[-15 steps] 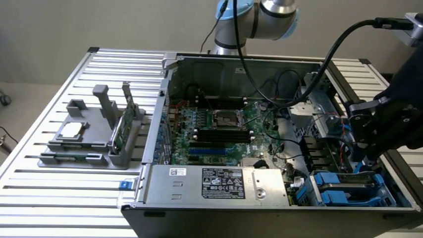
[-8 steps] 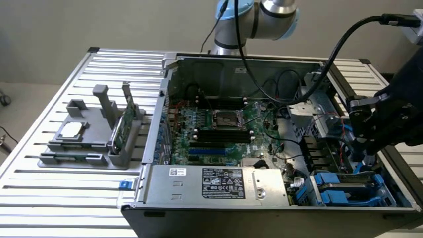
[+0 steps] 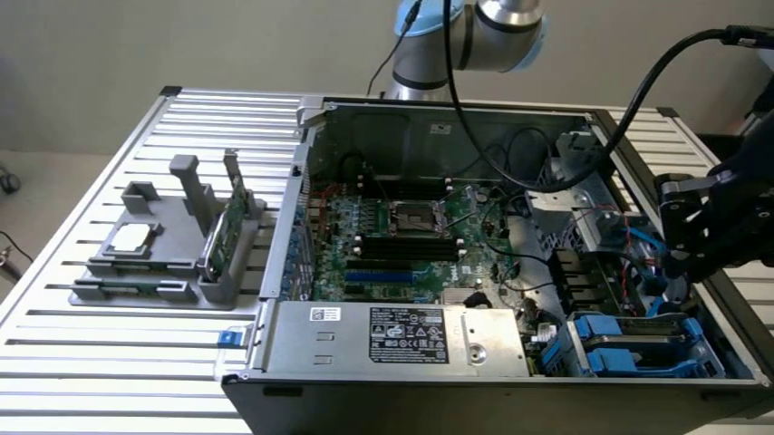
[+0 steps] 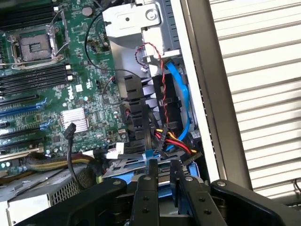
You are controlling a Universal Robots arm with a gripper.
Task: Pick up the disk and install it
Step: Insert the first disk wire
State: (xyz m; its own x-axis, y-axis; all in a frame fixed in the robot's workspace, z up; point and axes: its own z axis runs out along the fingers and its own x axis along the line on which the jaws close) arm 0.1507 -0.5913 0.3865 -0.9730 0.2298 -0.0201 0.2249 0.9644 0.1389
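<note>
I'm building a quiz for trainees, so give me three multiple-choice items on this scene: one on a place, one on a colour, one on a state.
1. The gripper hangs over the case's: A exterior view's right end; B exterior view's left end; C middle.
2. The disk's carrier is: A red; B blue; C green.
3. The case is: A shut; B open; C upended.
Key: 1 A, it is by the disk at that end; 2 B, blue plastic frames the disk; 3 B, the motherboard shows.

Slatted metal table (image 3: 109, 381): open computer case (image 3: 484, 408), grey parts holder (image 3: 184, 181).
</note>
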